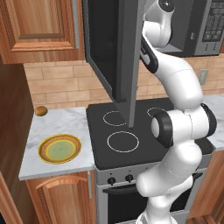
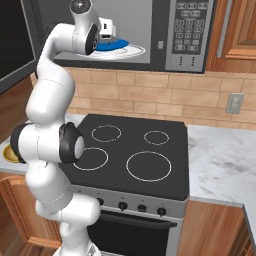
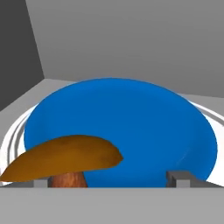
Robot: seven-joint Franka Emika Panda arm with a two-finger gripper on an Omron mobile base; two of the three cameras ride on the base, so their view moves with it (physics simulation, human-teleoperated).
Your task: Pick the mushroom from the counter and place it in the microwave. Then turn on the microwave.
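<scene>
Hand view: the mushroom (image 3: 65,159) sits on the blue plate (image 3: 131,127) inside the microwave (image 3: 131,39), toward the left tip of the claw (image 3: 111,180), cap lying sideways. The claw's tips stand wide apart, clamped on nothing. The stem's base is cut off; contact with the left tip is unclear.

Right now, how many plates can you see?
2: a yellow-rimmed plate on the counter left of the stove, and a blue plate inside the microwave under the mushroom.

Veined white marble counter (image 1: 65,124), wooden cabinets (image 1: 39,26), glossy black stovetop (image 2: 135,150), matt brown mushroom (image 3: 65,157), smooth blue plate (image 3: 131,127)
</scene>
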